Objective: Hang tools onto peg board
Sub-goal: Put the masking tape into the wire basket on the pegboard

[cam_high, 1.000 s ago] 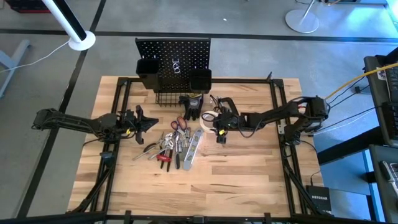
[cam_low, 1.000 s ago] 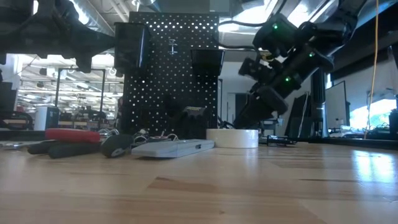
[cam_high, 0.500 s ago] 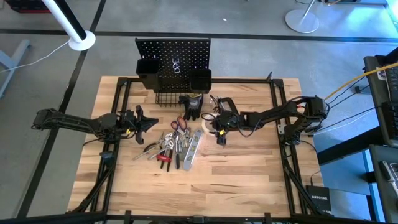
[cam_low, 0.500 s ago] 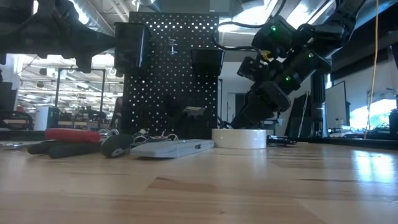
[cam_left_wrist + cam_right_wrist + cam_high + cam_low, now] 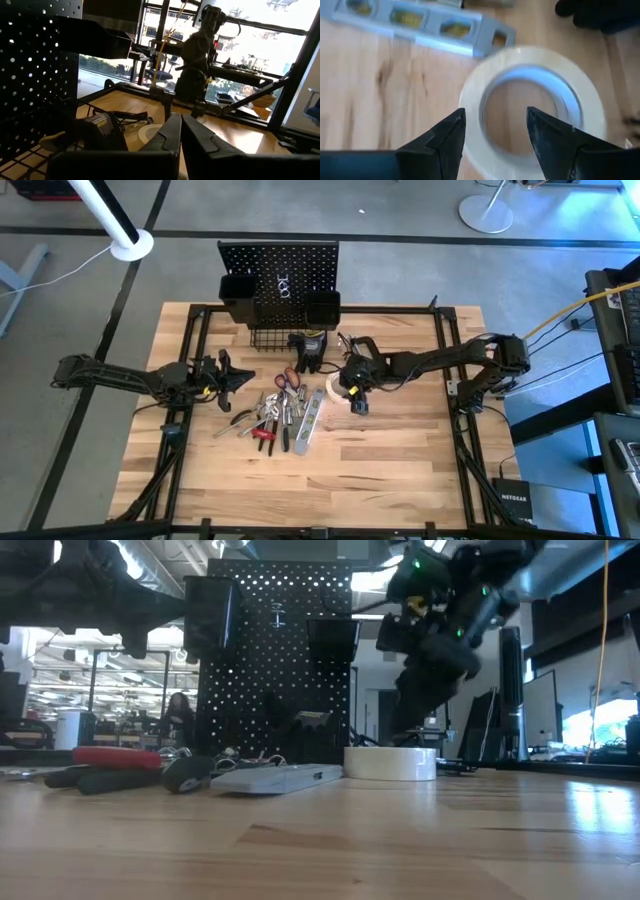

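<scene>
The pale tape roll (image 5: pixel 530 57) lies flat on the wooden table (image 5: pixel 400 470), in front of the upright black peg board (image 5: pixel 280 275). My right gripper (image 5: pixel 495 117) hovers open over the roll (image 5: pixel 390 762), slanting down, one finger over its outer wall and one over its hole. The silver level bar (image 5: pixel 310 418) and red-handled pliers (image 5: pixel 262 435) lie with other tools left of the roll. My left gripper (image 5: pixel 245 377) waits shut and level at the table's left. My right gripper stands over the tape roll's near wall (image 5: pixel 470 125) from above, slanting down from the table's right. Whether a finger touches the roll I cannot tell. The roll lies flat on the table.
A wire basket (image 5: pixel 275 335) and black bins hang on the peg board's front. Dark gloves and a clamp (image 5: pixel 308 350) lie just below the basket, scissors (image 5: pixel 287 380) beside them. Bare wood spreads toward the table's near edge.
My right gripper has risen and tipped more steeply downward above the tape roll, staying open. The tape roll has slid a little toward the table's right edge, staying flat on the wood.
</scene>
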